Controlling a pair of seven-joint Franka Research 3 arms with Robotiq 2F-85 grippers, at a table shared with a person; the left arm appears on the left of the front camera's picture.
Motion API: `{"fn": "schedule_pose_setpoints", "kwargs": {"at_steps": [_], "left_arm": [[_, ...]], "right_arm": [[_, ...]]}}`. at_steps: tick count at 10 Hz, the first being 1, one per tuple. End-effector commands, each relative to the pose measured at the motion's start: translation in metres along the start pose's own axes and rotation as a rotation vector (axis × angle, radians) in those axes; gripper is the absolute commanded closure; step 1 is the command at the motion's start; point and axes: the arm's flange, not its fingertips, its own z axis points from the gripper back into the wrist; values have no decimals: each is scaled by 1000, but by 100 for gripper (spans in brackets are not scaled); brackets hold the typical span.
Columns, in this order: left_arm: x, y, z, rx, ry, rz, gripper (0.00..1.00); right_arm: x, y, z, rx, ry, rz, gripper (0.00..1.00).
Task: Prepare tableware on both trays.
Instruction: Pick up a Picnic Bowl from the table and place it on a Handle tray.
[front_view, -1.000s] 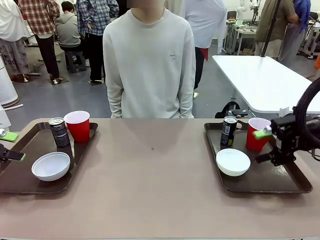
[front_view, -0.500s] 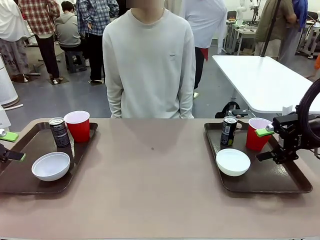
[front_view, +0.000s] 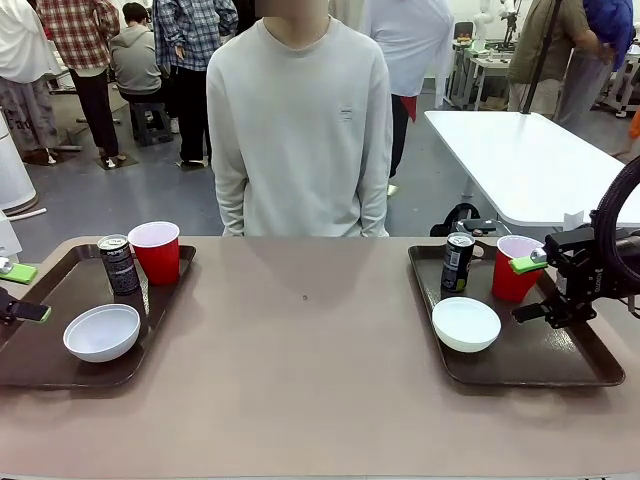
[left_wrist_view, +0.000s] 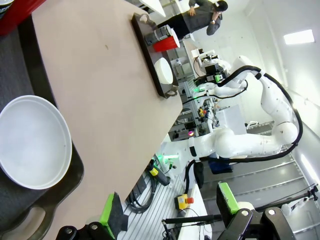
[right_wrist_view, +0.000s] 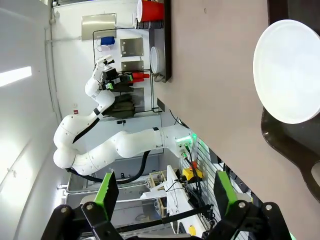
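Each brown tray (front_view: 30, 360) (front_view: 570, 365) carries a red cup (front_view: 155, 250) (front_view: 512, 268), can (front_view: 119, 264) (front_view: 457, 262) and white bowl (front_view: 102, 332) (front_view: 466, 323). The right gripper (front_view: 528, 290), spread and empty, hovers just beside its cup; the left gripper (front_view: 18, 292), likewise spread, hangs at its tray's outer edge.

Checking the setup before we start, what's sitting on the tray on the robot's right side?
On the right tray: a white bowl, a dark can and a red cup. The right gripper partly covers the cup's side.
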Motion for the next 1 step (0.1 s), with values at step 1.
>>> {"fn": "schedule_pose_setpoints", "kwargs": {"at_steps": [1], "left_arm": [[-3,0,3,-7,5,-17,0]], "right_arm": [[0,6,-1,16,-9,-19,0]]}}
